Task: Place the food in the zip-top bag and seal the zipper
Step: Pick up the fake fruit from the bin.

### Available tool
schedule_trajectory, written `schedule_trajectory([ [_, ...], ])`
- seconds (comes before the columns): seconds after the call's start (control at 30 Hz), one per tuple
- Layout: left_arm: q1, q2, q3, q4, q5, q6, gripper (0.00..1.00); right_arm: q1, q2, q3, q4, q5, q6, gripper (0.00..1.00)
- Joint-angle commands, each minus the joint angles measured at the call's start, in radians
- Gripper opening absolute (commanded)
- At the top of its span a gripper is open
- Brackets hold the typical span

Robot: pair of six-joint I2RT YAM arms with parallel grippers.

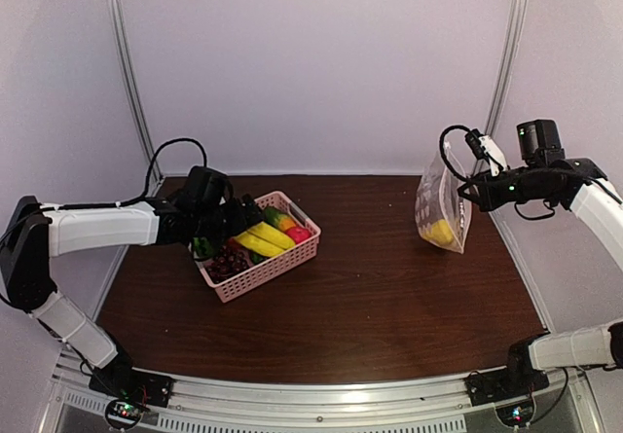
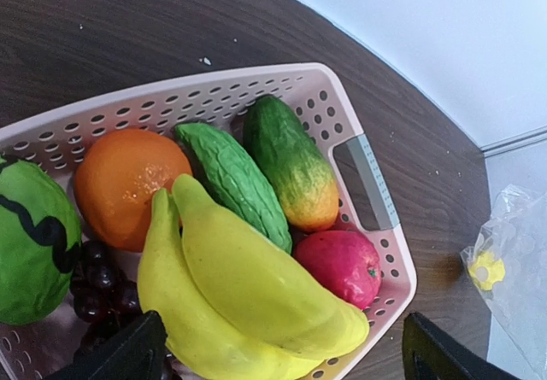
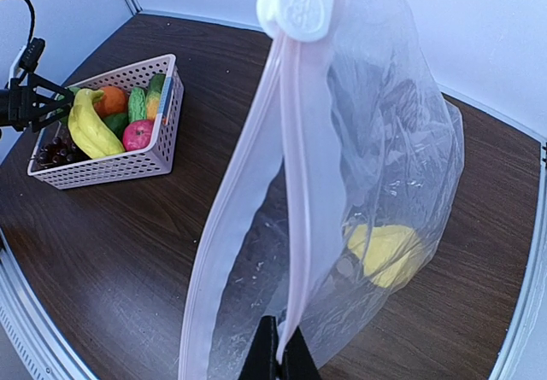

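Note:
The food lies in a pink basket [image 1: 282,264]: yellow bananas [image 2: 248,295], an orange [image 2: 120,184], a green cucumber [image 2: 231,179], a red apple [image 2: 342,265], dark grapes [image 2: 102,286] and a small toy watermelon [image 2: 30,243]. My left gripper [image 2: 282,354] is open just above the bananas, one finger on each side of them. My right gripper [image 3: 278,359] is shut on the zipper [image 3: 303,184] of the clear zip-top bag [image 1: 443,204] and holds it hanging above the table at the right. The mouth gapes open. The white slider [image 3: 297,4] is at the far end. A yellow lemon [image 3: 385,252] lies inside.
The basket stands left of centre on the dark wooden table [image 1: 389,297]. White walls and metal frame posts [image 1: 506,63] close the back and sides. The basket's grey handle [image 2: 373,184] faces the bag side.

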Motion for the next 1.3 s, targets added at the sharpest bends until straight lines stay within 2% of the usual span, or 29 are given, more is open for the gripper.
schedule_trajectory([
  [0.0,0.005,-0.039,-0.05,-0.03,0.005,-0.124,0.98,0.006,-0.012,-0.01,0.009,-0.009,0.004,0.0],
  [0.13,0.005,-0.07,-0.138,0.047,0.018,-0.241,0.98,0.008,0.001,-0.007,0.009,-0.019,0.004,0.0],
  [0.37,0.015,0.037,-0.058,0.028,0.047,-0.25,0.97,0.011,0.006,-0.003,0.012,-0.027,0.014,0.0],
  [0.43,0.021,0.057,-0.057,0.046,0.068,-0.277,0.92,0.012,0.001,-0.007,0.011,-0.023,0.012,0.0],
  [0.57,0.025,0.051,-0.074,0.104,0.069,-0.282,0.77,0.014,-0.011,-0.021,0.009,-0.007,0.004,0.0],
  [0.7,0.026,-0.007,-0.051,0.06,0.044,-0.25,0.69,0.015,-0.021,-0.013,-0.007,0.014,-0.008,0.0],
  [0.93,-0.008,-0.198,0.013,-0.03,-0.076,-0.11,0.58,0.029,-0.019,0.044,-0.07,0.031,-0.021,0.0],
  [1.0,-0.025,-0.221,0.033,0.006,-0.081,-0.043,0.57,0.037,-0.012,0.058,-0.077,0.026,-0.014,0.0],
  [1.17,-0.115,-0.161,0.153,0.136,0.021,0.204,0.56,0.089,0.027,0.083,-0.083,0.043,0.013,0.0],
  [1.27,-0.186,-0.105,0.21,0.239,0.082,0.279,0.54,0.121,0.06,0.092,-0.073,0.067,0.035,0.0],
])
